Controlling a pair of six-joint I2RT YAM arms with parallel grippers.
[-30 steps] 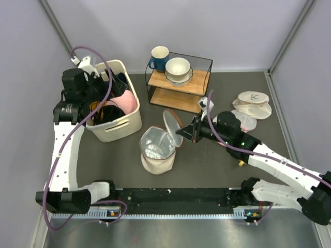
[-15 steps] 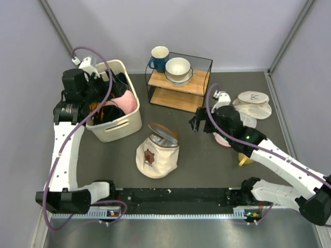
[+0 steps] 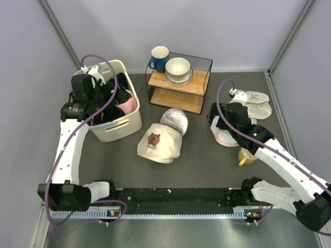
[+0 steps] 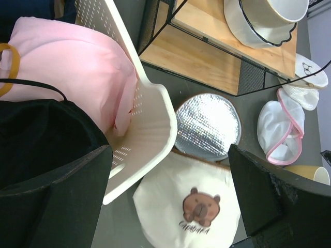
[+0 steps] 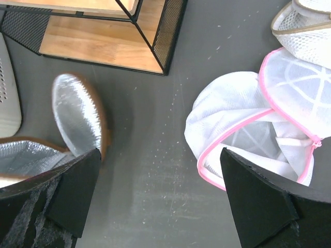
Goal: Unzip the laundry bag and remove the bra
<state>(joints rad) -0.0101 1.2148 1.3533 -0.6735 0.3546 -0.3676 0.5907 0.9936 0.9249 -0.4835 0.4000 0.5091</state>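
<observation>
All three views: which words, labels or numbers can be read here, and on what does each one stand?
Laundry bag: a short line of dark letters under its brown animal mark, which appear to read 'CAPYBARA'.
Beige-rimmed pouch: a small drawn mark, no letters legible.
Nothing else bears readable text.

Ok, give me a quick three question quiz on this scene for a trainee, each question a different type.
1. True or false: the laundry bag stands upright.
2. Multiple choice: the left gripper hovers over A) the basket, B) the laundry bag, C) neither.
3. Short answer: what does the right gripper hold?

Key: 1 false, it lies on its side with the bear mark up; 2 A; 3 nothing, its jaws are open.
</observation>
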